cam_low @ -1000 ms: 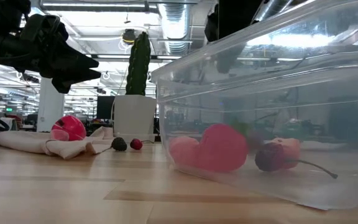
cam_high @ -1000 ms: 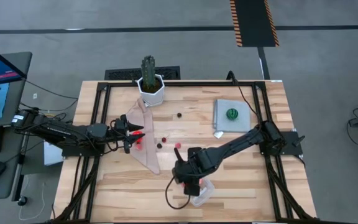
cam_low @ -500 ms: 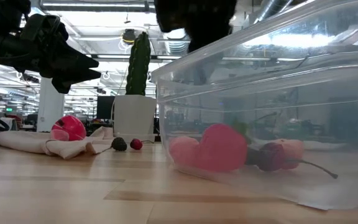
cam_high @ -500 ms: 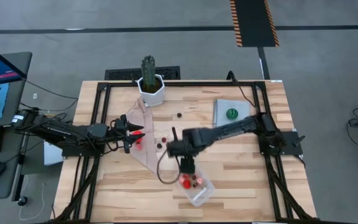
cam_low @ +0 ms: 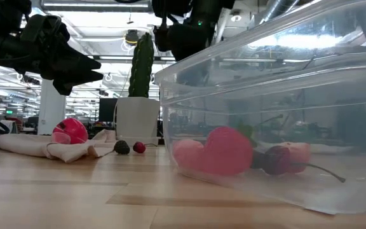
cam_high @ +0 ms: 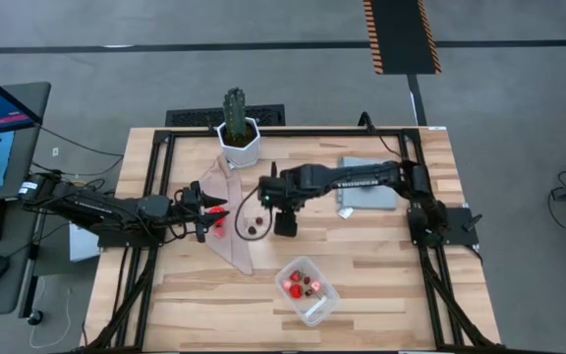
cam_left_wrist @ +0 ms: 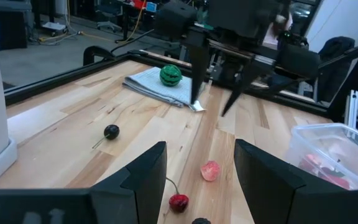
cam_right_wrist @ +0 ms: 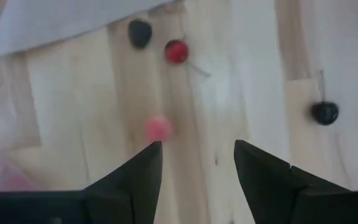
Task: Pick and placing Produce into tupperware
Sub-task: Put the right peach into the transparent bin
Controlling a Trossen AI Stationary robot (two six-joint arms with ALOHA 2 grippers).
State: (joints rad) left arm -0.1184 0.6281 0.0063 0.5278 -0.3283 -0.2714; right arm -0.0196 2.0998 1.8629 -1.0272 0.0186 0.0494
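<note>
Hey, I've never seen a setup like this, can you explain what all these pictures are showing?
Two robot arms work at a wooden table. One camera looks straight down, one sits at table height, one rides on each wrist. The right gripper hovers empty, jaws open, over loose toy produce: a pink piece, a red cherry, dark berries. The left gripper waits over a beige cloth, jaws parted, holding nothing. The clear tupperware already holds some red pieces. A potted cactus and a green striped ball on a grey mat stand farther back.
</note>
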